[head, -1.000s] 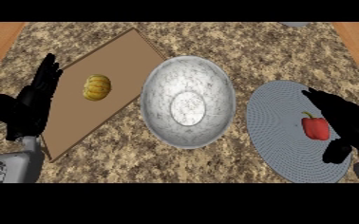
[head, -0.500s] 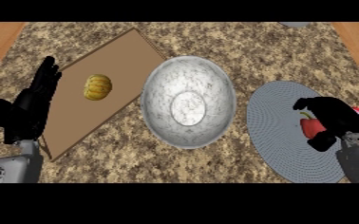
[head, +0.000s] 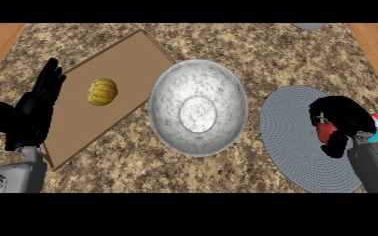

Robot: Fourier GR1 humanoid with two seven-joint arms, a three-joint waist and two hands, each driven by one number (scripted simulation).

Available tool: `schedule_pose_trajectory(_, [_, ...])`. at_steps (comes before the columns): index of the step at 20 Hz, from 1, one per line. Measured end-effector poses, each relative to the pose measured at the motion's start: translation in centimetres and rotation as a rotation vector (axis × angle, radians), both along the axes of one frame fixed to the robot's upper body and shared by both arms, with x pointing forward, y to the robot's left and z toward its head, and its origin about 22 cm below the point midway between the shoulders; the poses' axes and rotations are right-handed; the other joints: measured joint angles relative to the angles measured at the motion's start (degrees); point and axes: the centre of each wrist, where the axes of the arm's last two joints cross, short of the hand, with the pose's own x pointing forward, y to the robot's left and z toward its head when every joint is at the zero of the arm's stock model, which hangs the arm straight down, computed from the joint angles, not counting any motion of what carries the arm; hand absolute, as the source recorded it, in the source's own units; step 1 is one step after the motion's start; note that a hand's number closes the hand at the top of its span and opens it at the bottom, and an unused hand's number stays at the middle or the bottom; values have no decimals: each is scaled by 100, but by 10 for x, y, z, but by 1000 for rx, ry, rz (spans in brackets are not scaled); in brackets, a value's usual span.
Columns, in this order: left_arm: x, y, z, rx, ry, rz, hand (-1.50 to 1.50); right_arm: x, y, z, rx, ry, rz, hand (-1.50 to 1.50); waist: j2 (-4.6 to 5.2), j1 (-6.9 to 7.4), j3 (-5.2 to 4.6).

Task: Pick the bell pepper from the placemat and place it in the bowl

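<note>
Left hand (head: 33, 116) at the left edge, open, fingers straight and pointing up, resting, holding nothing; its fingertips overlap the left edge of the board (head: 129, 67). Grey left forearm (head: 18, 176) comes in at the lower left corner. The board is brown, flat on the counter (head: 251, 50) and set at a slant, one corner toward the top, near corner just by the left forearm. A small yellow ribbed squash (head: 102, 91) sits on the board near its middle, apart from the left hand. Bowl (head: 166, 97) in the centre: grey, marbled, upright, nothing inside, its left rim touching or overlapping the board's right edge. Right of the bowl, a round grey placemat (head: 291, 130), just beside the bowl, not touching. Right hand (head: 345, 114) is over the right part of the placemat, fingers and thumb curled down round the pepper (head: 325, 132). Pepper is red, mostly hidden by the hand, only a patch showing under the fingers; it is within the placemat's outline, well apart from the bowl. Cannot tell if it is lifted or resting on the mat. Grey right forearm (head: 365, 164) enters at the lower right. A grey object (head: 310, 26) is cut off by the top edge, upper right; cannot tell what it is.
</note>
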Motion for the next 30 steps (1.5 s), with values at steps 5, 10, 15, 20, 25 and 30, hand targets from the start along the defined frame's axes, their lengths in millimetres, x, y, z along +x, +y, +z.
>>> schedule_pose_trajectory(5, [4, -5, 1, 2, -2, -20, 0, 9, 104, -7, 2, -6, -6, 150, -39, 85, -96])
schedule_pose_trajectory(10, [10, -15, 4, 4, -10, -63, 0, 9, 190, 7, 68, -55, -39, 150, 12, 402, -23])
schedule_pose_trajectory(15, [14, -23, 4, 5, -2, -101, 0, 3, 254, 38, 78, -174, -115, 150, 23, 622, 29])
schedule_pose_trajectory(20, [17, -28, 2, 1, 3, -108, 0, -7, 304, 89, 73, -410, -163, 150, -16, 663, 32])
schedule_pose_trajectory(25, [21, -25, 3, 4, 8, -100, 0, -19, 334, 142, 131, -669, -162, 150, -42, 598, 30])
schedule_pose_trajectory(30, [21, -25, 0, 3, 11, -88, 0, -26, 350, 175, 179, -798, -174, 150, -47, 517, 31])
